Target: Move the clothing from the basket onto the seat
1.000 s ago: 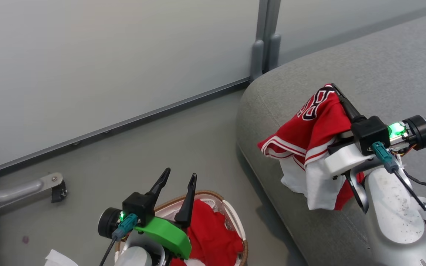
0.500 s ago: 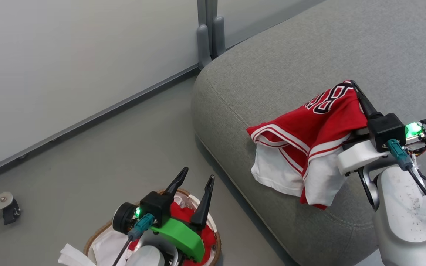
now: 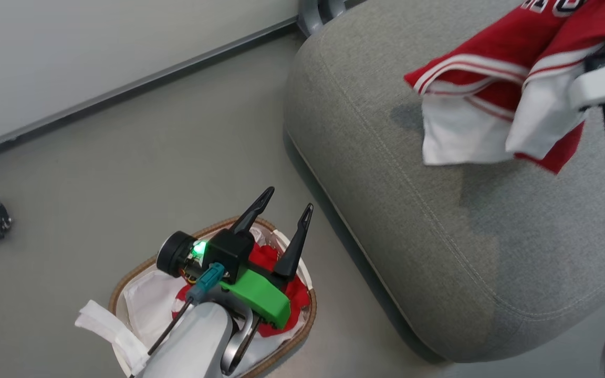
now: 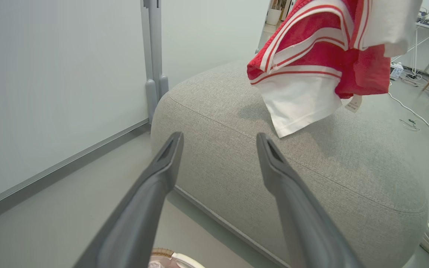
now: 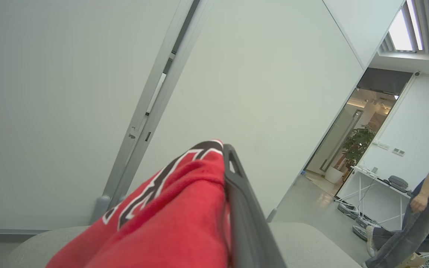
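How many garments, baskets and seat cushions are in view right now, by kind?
Oval white plastic basket with brown woven rim: 1
Large grey woven-fabric seat cushion: 1
Red garments: 2, striped red jersey with white sleeves over the seat cushion, plain red shirt in the basket
Total: 4

The head view looks steeply down on the basket (image 3: 313,311) and seat (image 3: 413,220). The left wrist view, low over the floor (image 4: 69,208), faces that seat (both catch the jersey (image 3: 491,58)). The right wrist view tilts up, with the jersey close.
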Robot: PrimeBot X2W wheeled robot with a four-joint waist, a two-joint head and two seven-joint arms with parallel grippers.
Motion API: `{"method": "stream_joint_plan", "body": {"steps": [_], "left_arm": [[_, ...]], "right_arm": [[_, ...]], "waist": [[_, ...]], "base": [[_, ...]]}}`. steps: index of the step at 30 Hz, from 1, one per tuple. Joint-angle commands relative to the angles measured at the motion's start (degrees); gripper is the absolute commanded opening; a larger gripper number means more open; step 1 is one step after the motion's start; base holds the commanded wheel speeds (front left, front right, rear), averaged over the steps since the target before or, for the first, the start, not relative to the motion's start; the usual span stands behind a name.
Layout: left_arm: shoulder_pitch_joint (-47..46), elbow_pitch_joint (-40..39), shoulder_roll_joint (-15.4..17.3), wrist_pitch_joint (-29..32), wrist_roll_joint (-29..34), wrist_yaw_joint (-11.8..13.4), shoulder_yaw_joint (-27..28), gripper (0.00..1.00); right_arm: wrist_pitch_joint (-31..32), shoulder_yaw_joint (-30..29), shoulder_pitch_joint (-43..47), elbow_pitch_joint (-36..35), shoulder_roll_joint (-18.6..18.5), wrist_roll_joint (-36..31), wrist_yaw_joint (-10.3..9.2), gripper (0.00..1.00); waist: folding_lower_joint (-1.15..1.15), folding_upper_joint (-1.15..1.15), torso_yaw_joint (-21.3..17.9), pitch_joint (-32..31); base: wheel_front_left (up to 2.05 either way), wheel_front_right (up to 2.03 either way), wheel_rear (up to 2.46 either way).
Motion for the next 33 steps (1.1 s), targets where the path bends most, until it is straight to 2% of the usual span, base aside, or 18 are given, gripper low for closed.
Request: {"method": "stream_joint_plan", "body": {"steps": [1, 8, 14, 21, 31, 33], "left_arm": [[-1.85, -0.55, 0.76, -0.11, 0.66, -0.17, -0.19, 1.0], [-5.97, -2.76, 2.17, -0.1, 1.64, -0.16, -0.62, 1.0], [-7.36, -4.34, 3.38, -0.1, 2.62, -0.16, 0.52, 1.0], [-7.72, -4.99, 3.36, -0.1, 3.76, -0.05, 2.4, 1.0], [-7.76, -4.19, 2.81, -0.1, 4.61, -0.08, 4.11, 1.0], [-7.71, -4.03, 2.72, -0.1, 4.64, -0.09, 4.33, 1.0]], "right_arm": [[-0.04, -0.97, -3.38, 0.94, -1.41, -0.47, -0.08, 0.0], [-0.03, -6.73, -17.62, 5.6, -6.84, -2.38, -0.08, 0.0], [-0.03, -10.38, -23.15, 10.26, -6.51, -4.89, -0.08, 0.0], [-0.03, -12.86, -19.39, 15.76, -5.28, -8.21, -0.08, 0.0], [-0.03, -14.63, -12.55, 19.4, -3.71, -9.62, -0.08, 0.0], [-0.03, -14.79, -11.46, 19.27, -3.49, -9.62, -0.08, 0.19]], "waist": [[0.0, 0.0, 5.36, 8.21], [0.0, 0.0, 8.97, 16.2], [0.0, 0.0, 9.95, 21.66], [0.0, 0.0, 10.4, 24.82], [0.0, 0.0, 9.76, 25.11], [0.0, 0.0, 9.61, 24.88]], "base": [[0.0, 0.0, 0.0], [0.0, 0.0, 0.0], [0.0, 0.0, 0.0], [0.0, 0.0, 0.0], [0.0, 0.0, 0.0], [0.0, 0.0, 0.0]]}}
